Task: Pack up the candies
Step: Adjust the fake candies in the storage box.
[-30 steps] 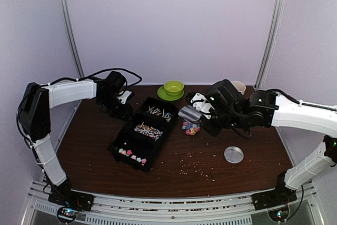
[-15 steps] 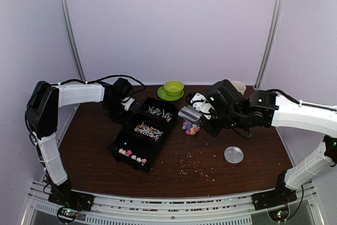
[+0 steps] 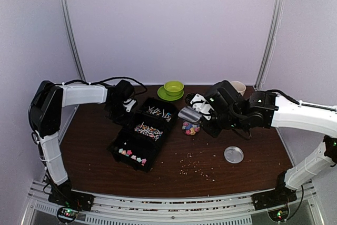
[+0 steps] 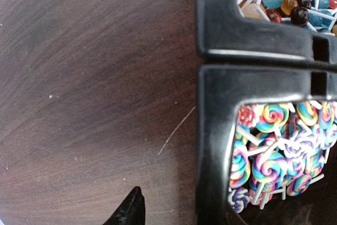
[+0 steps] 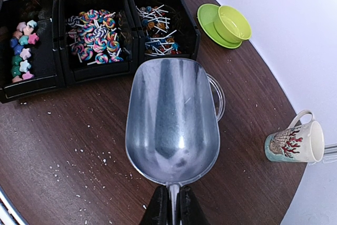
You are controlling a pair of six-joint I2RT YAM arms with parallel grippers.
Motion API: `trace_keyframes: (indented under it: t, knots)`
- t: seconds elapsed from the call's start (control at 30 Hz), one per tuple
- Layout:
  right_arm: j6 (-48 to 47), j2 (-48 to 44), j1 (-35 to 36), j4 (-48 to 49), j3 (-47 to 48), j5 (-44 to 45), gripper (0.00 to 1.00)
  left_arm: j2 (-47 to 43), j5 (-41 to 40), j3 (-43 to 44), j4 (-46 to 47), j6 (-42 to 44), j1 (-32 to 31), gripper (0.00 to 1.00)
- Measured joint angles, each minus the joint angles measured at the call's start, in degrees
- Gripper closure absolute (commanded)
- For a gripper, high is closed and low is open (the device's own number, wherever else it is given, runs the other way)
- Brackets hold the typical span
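Note:
Pastel star-shaped candies [image 5: 22,48] lie in the nearest compartment of the black bin row [image 3: 138,136], and more candies [image 3: 191,127] fill a small clear jar [image 5: 220,96] that is mostly hidden under the scoop. My right gripper [image 5: 172,204] is shut on the handle of an empty metal scoop [image 5: 172,119], held above the jar. My left gripper [image 3: 125,107] is low at the left side wall of the middle bin. In its wrist view one black fingertip [image 4: 132,206] shows over bare table beside the bin wall [image 4: 213,130]; the other fingertip shows at the wall.
The middle bin holds swirl lollipops [image 5: 95,35] and the far bin holds ball lollipops [image 5: 158,32]. A green bowl on a saucer [image 3: 172,89] and a mug [image 5: 295,143] stand at the back. A round lid [image 3: 234,155] and pale crumbs [image 3: 197,168] lie on the table's front.
My left gripper has moved down beside the middle bin. The right arm and scoop have not moved.

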Motion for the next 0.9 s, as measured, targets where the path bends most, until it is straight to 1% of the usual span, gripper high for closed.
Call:
trace_keyframes:
  t: [0.07, 0.2, 0.3, 0.43, 0.5, 0.57, 0.73, 0.8, 0.9]
  knots:
    - [0.0, 0.0, 0.2, 0.0, 0.0, 0.0, 1.00, 0.3, 0.0, 0.1, 0.2, 0.0, 0.0, 0.61]
    - [0.0, 0.0, 0.4, 0.0, 0.0, 0.0, 1.00, 0.7, 0.1, 0.2, 0.7, 0.0, 0.0, 0.67]
    - [0.0, 0.0, 0.6, 0.0, 0.0, 0.0, 1.00, 0.8, 0.2, 0.2, 0.9, 0.1, -0.3, 0.69]
    - [0.0, 0.0, 0.7, 0.0, 0.0, 0.0, 1.00, 0.9, 0.4, 0.2, 1.0, 0.2, -0.3, 0.76]
    - [0.0, 0.0, 0.9, 0.0, 0.0, 0.0, 1.00, 1.0, 0.6, 0.2, 0.9, 0.3, -0.3, 0.78]
    - [0.0, 0.0, 0.9, 0.0, 0.0, 0.0, 1.00, 1.2, 0.7, 0.2, 1.0, 0.2, -0.3, 0.84]
    - [0.0, 0.0, 1.0, 0.0, 0.0, 0.5, 1.00, 1.4, 1.0, 0.2, 0.9, 0.3, -0.3, 0.93]
    - [0.0, 0.0, 1.0, 0.0, 0.0, 0.7, 1.00, 1.4, 1.5, 0.2, 0.9, -0.3, -0.3, 1.00]
    - [0.0, 0.0, 1.1, -0.1, 0.0, 0.9, 1.00, 1.4, 2.2, 0.2, 1.0, -0.2, -0.2, 1.00]
